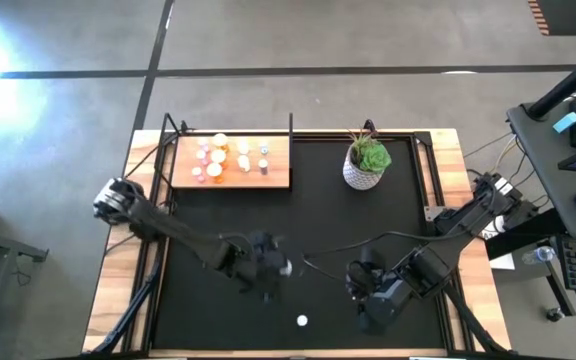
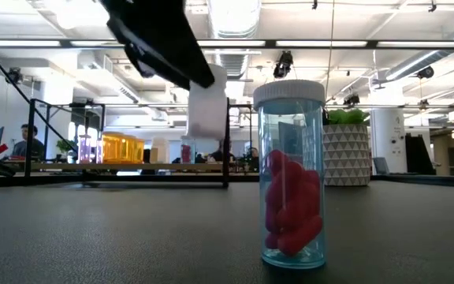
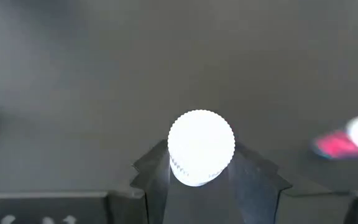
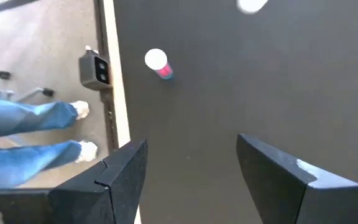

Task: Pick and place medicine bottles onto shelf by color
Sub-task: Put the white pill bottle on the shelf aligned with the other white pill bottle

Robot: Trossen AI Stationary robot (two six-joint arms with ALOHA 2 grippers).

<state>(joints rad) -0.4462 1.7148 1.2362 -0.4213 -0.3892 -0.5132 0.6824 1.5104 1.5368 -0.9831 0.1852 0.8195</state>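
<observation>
- Low view: a clear bottle (image 2: 292, 177) stands upright near the surface's (image 1: 318, 220) front edge, holding red pills.
- Left claw (image 3: 199, 171) grips a white bottle (image 3: 201, 147), lifted upright.
- Right claw (image 4: 191, 168) hangs open, empty.

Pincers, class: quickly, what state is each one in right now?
Left pincer: shut on a white-capped bottle, lifted off the black mat.
Right pincer: open, holding nothing.

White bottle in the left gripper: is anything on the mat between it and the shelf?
Nothing visible does. The left gripper holds the white bottle at mid-mat, and the black mat up to the shelf is bare; the potted plant stands off to the right.
</observation>
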